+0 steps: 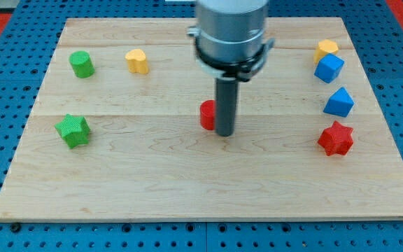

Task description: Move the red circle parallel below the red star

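The red circle sits near the board's middle, partly hidden behind my rod. My tip rests on the board just to the right of it, touching or nearly touching its right side. The red star lies far off at the view's right, a little lower than the circle.
A blue block sits just above the red star, with a blue cube and a yellow block above that. At the view's left are a green cylinder, a yellow heart and a green star. The wooden board lies on a blue pegboard.
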Tool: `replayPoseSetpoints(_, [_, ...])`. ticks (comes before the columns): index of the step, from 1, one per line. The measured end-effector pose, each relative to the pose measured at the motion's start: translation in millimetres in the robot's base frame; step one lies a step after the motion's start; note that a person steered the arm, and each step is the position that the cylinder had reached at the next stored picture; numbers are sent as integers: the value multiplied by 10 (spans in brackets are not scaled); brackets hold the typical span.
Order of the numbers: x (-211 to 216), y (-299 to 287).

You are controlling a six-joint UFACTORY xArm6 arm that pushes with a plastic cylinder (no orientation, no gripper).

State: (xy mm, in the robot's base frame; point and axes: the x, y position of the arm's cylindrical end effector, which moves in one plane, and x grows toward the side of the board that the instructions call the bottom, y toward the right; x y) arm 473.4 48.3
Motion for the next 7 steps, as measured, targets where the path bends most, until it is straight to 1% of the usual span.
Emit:
replayPoseSetpoints(1, [53, 55])
replayPoseSetpoints(2, [168, -22])
replayPoseSetpoints(3, [570, -182])
replayPoseSetpoints(4, [585, -547])
replayPoseSetpoints(5, [163, -859])
replayPoseSetpoints(6, [-318, -676])
replayPoseSetpoints(7, [-368, -544])
